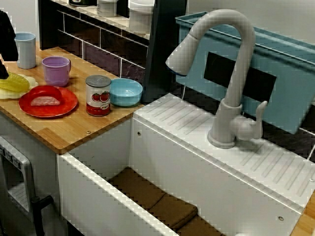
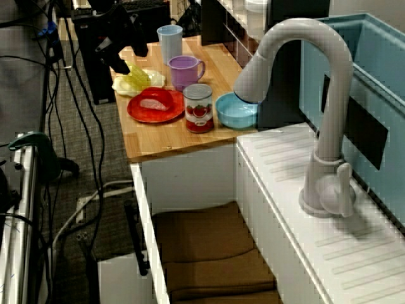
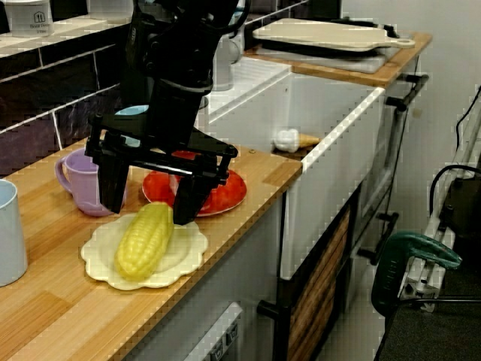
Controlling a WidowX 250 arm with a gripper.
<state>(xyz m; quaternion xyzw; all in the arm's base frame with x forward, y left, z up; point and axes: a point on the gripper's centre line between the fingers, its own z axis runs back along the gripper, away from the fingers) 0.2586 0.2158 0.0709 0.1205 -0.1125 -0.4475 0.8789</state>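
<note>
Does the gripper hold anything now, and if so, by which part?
Nothing is held. The gripper is open over the corn cob, which lies on the cream plate.

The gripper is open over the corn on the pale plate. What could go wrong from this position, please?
1. The corn is rounded and lies loose on the pale plate; if the fingers close off-centre, it may roll or slip out.
2. The purple mug and the red plate stand close to the gripper; a sideways move may bump them.
</note>
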